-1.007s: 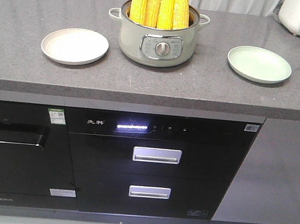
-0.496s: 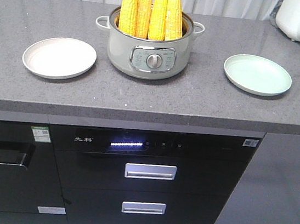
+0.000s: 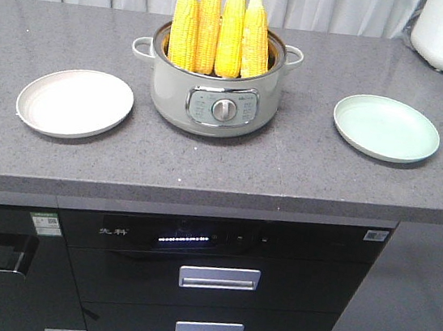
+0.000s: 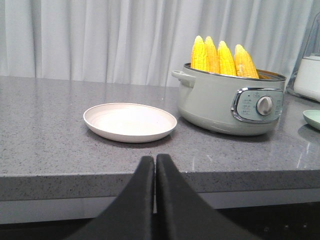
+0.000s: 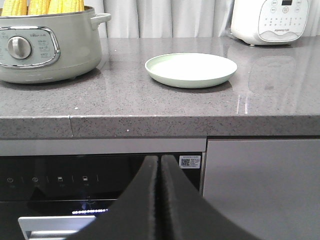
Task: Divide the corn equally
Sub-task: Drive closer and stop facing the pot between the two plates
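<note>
Upright in the pale green electric pot (image 3: 214,99) stand four cobs of corn (image 3: 219,30), side by side with tips up, at the middle of the grey surface (image 3: 286,170). A cream plate (image 3: 74,103) lies to the pot's left and a green plate (image 3: 386,128) to its right, each apart from it. The left hand (image 4: 154,162) is pressed shut on nothing, low before the surface's edge and facing the cream plate. The right hand (image 5: 160,162) is likewise closed on nothing, facing the green plate.
</note>
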